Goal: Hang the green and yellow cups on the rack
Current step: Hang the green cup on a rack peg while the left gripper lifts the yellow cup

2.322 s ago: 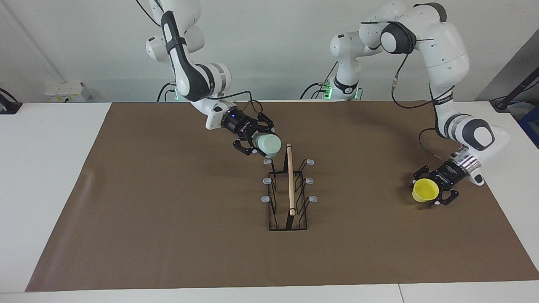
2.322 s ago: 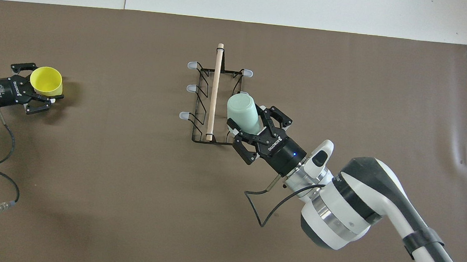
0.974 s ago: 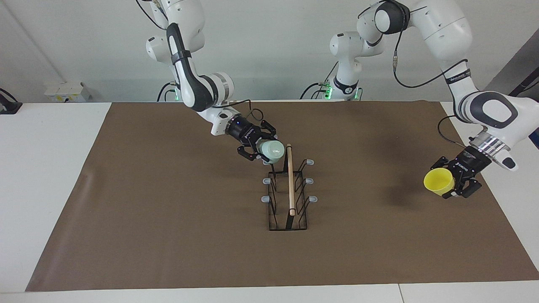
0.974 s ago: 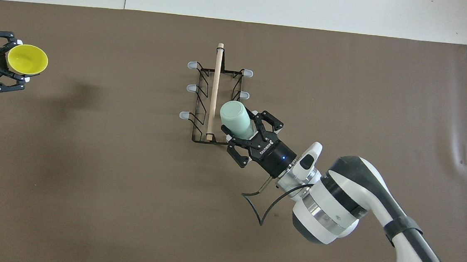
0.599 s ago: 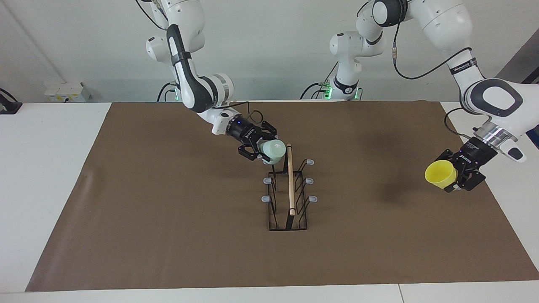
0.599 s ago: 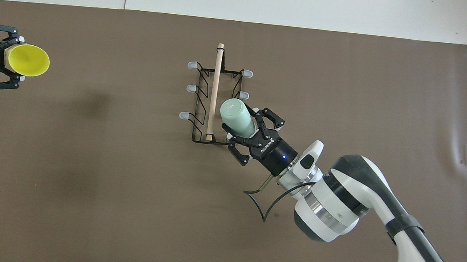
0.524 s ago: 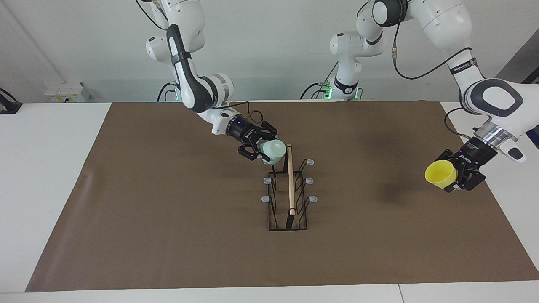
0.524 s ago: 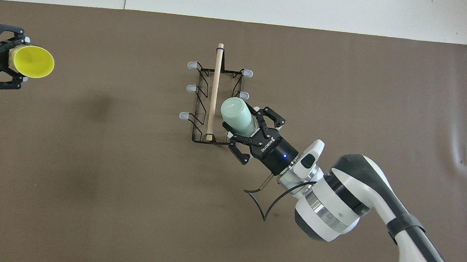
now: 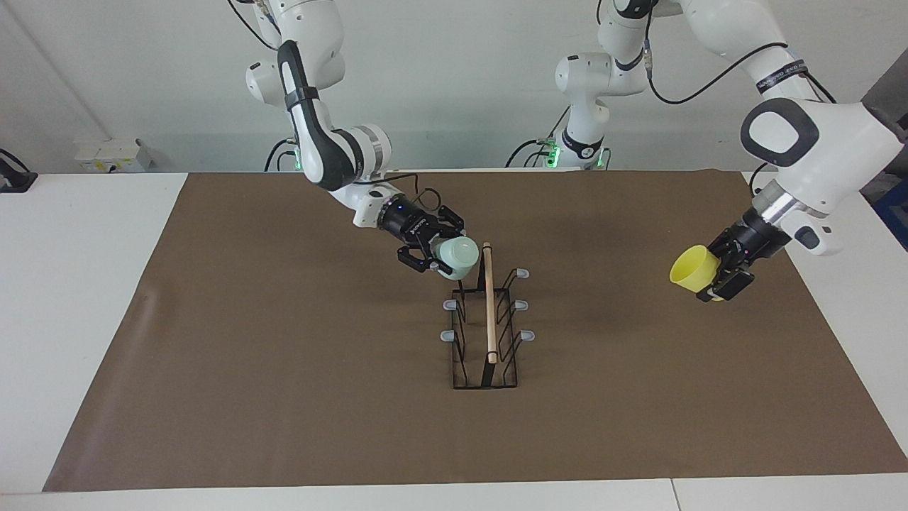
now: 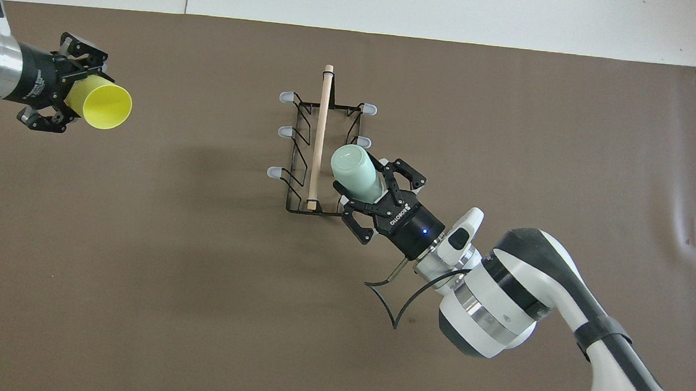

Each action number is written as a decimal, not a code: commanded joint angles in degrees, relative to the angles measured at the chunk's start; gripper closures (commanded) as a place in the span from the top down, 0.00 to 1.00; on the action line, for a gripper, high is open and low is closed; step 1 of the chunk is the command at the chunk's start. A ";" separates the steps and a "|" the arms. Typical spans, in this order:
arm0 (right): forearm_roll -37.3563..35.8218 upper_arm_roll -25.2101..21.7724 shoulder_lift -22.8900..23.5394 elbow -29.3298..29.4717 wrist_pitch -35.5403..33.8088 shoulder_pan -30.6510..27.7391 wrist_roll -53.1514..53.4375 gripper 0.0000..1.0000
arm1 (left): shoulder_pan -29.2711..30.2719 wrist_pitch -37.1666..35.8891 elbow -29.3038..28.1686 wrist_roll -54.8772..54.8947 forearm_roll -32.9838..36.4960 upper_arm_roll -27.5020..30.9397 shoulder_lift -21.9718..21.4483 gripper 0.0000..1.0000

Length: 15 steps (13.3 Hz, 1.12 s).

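The black wire rack (image 9: pixel 485 333) with its wooden rod stands mid-table; it also shows in the overhead view (image 10: pixel 321 125). My right gripper (image 9: pixel 441 256) is shut on the mint green cup (image 9: pixel 459 253), tilted base-up over the rack's corner nearest the robots on the right arm's side. The cup covers the prong there. In the overhead view the right gripper (image 10: pixel 366 182) and the green cup (image 10: pixel 350 164) show the same hold. My left gripper (image 9: pixel 715 278) is shut on the yellow cup (image 9: pixel 687 265) and holds it in the air, mouth sideways toward the rack. In the overhead view the left gripper (image 10: pixel 75 97) and the yellow cup (image 10: pixel 106 107) are seen.
A brown mat (image 9: pixel 284 397) covers the white table. Five grey-tipped prongs show, such as one on the left arm's side (image 9: pixel 526 335). A grey box (image 9: pixel 113 155) sits at the table's edge near the right arm's base.
My left gripper has risen and carried the yellow cup toward the rack, turning its mouth sideways. My right gripper has lowered the green cup slightly over the prong.
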 commanded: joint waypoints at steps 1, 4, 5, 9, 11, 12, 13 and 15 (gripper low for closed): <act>9.96 0.67 2.61 0.24 0.08 -0.09 -7.65 0.00 | -0.27 4.70 -3.59 -10.62 12.37 -4.51 -1.06 0.00; 9.96 0.76 5.17 0.24 -1.25 -0.18 -8.81 0.00 | -0.36 7.97 -7.80 -19.62 26.87 -10.40 -2.63 0.00; 9.96 0.76 5.17 0.15 -0.81 -0.18 -8.81 0.00 | -0.36 8.23 -9.29 -22.07 31.71 -12.60 -3.16 0.00; 9.96 0.76 5.17 0.15 -0.02 -0.18 -8.81 1.00 | -0.36 10.17 -12.64 -30.27 44.83 -18.58 -4.83 0.00; 9.96 0.67 4.39 0.15 0.59 -0.44 -8.72 1.00 | -0.36 10.52 -15.71 -34.73 53.42 -22.35 -6.41 0.00; 9.09 0.59 2.99 0.32 2.77 -1.40 -8.55 1.00 | -0.27 10.17 -16.77 -38.06 56.86 -23.86 -7.03 0.00; 7.69 0.58 0.80 0.41 6.97 -2.28 -8.46 1.00 | -0.36 9.65 -17.30 -41.05 58.29 -25.00 -7.47 0.00; 0.24 0.76 -2.72 0.50 13.49 -5.17 -7.93 1.00 | -0.36 8.33 -18.01 -44.24 59.27 -27.64 -8.00 0.00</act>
